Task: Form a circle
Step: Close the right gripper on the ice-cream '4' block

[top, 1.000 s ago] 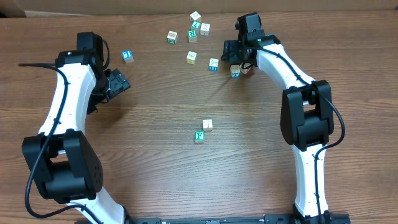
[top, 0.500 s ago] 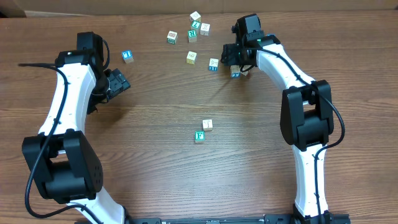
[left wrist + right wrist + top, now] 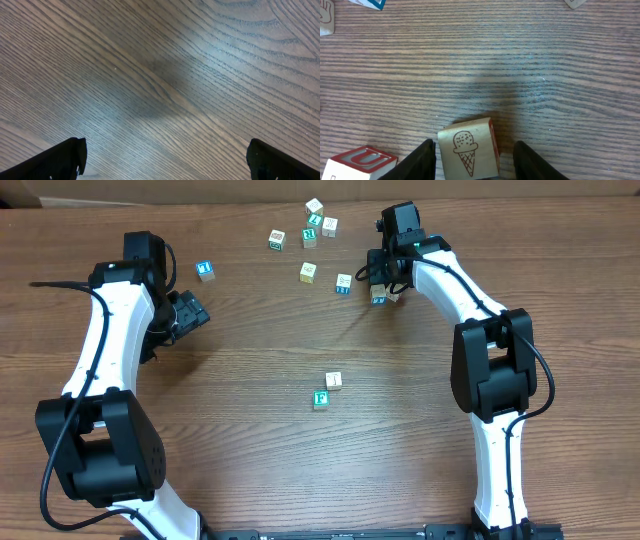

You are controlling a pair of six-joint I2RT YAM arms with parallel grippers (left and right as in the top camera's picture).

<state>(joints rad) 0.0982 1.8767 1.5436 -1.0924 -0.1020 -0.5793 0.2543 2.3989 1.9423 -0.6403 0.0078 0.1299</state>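
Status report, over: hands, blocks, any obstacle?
Left hand open, empty. Right hand open around ice-cream block, not gripping. Blocks scattered, no circle yet. Letter U block close beside.

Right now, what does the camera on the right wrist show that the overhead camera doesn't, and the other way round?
Only the right wrist view shows the ice-cream cone drawn on the small wooden cube standing between the right gripper's black fingers, with slim gaps either side. Only the overhead view shows the open left gripper and, mid-table, the green-faced letter cube beside a cream wooden cube. Both show the brown wood-grain table and that right gripper.
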